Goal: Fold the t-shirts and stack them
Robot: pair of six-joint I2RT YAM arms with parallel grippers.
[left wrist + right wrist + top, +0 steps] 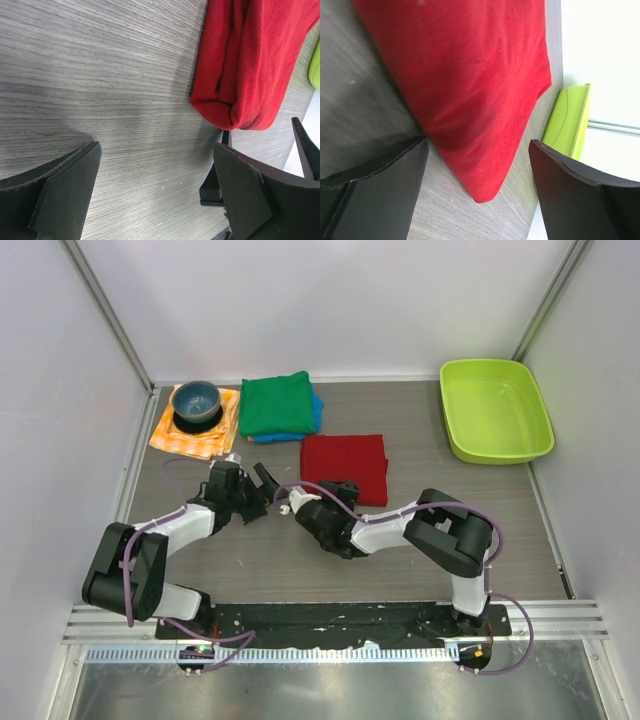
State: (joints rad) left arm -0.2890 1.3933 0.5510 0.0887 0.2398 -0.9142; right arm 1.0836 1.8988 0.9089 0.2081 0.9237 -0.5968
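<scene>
The dark red t-shirt point(345, 465) lies folded flat in the middle of the table. The bright green t-shirt point(277, 403) lies folded on top of the blue t-shirt point(316, 416) at the back. My left gripper point(262, 490) is open and empty, low over bare table left of the red shirt's near corner point(245, 65). My right gripper point(335, 490) is open and empty at the red shirt's near edge. In the right wrist view a corner of the red shirt point(470, 75) lies between the spread fingers point(380, 195), which do not grip it.
A blue bowl point(196, 403) stands on an orange-and-white checked cloth point(190, 437) at the back left. A lime-green tub point(495, 410) sits at the back right and shows in the right wrist view point(567, 120). White walls enclose the table.
</scene>
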